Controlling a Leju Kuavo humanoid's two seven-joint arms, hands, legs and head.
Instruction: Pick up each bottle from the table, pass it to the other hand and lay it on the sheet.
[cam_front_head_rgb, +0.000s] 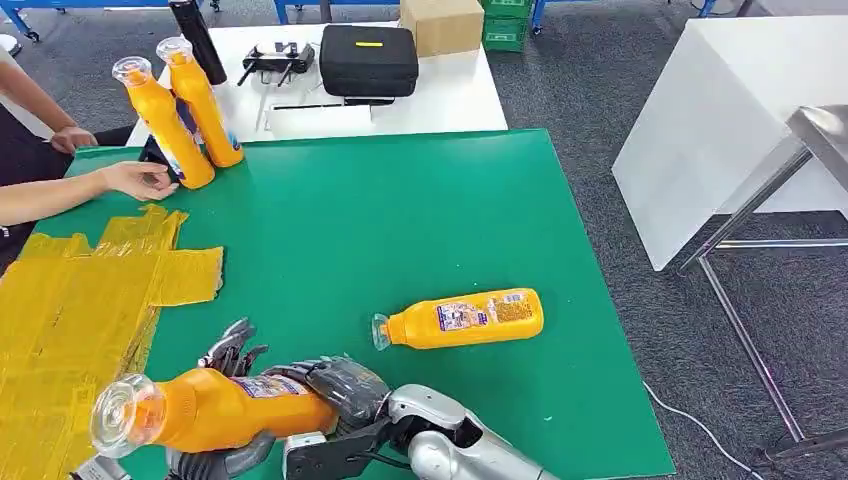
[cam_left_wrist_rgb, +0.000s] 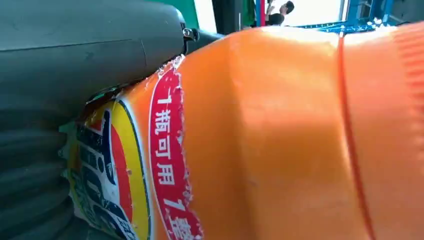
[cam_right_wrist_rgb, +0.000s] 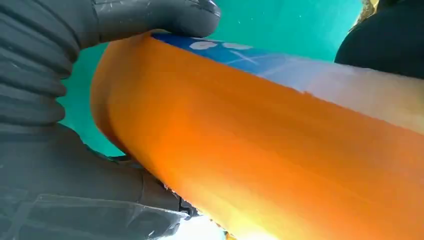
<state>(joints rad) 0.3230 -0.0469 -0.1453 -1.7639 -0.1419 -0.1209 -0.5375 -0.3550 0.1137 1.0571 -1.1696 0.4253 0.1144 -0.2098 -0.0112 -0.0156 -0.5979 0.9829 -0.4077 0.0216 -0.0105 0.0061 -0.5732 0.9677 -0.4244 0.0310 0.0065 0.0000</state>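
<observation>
Low over the near edge of the green table (cam_front_head_rgb: 400, 220), an orange bottle (cam_front_head_rgb: 215, 408) lies level, its clear cap pointing at the yellow sheet (cam_front_head_rgb: 70, 310). My right hand (cam_front_head_rgb: 340, 388) grips its base end. My left hand (cam_front_head_rgb: 228, 352) is open around its middle, fingers behind and thumb below. Up close, the bottle's label (cam_left_wrist_rgb: 165, 165) presses against my left hand's thumb (cam_left_wrist_rgb: 90, 40), and the bottle's orange body (cam_right_wrist_rgb: 240, 160) sits under my right hand's thumb (cam_right_wrist_rgb: 150, 17). A second orange bottle (cam_front_head_rgb: 465, 318) lies on its side mid-table. Two more (cam_front_head_rgb: 165, 125) (cam_front_head_rgb: 205, 100) stand upright at the far left.
A person's hand (cam_front_head_rgb: 140, 180) rests by the upright bottles, with a second hand (cam_front_head_rgb: 72, 138) behind it. Beyond the green table, a white table holds a black case (cam_front_head_rgb: 368, 60), a cardboard box (cam_front_head_rgb: 440, 22) and tools. A white block (cam_front_head_rgb: 720, 120) and a metal frame (cam_front_head_rgb: 760, 210) stand to the right.
</observation>
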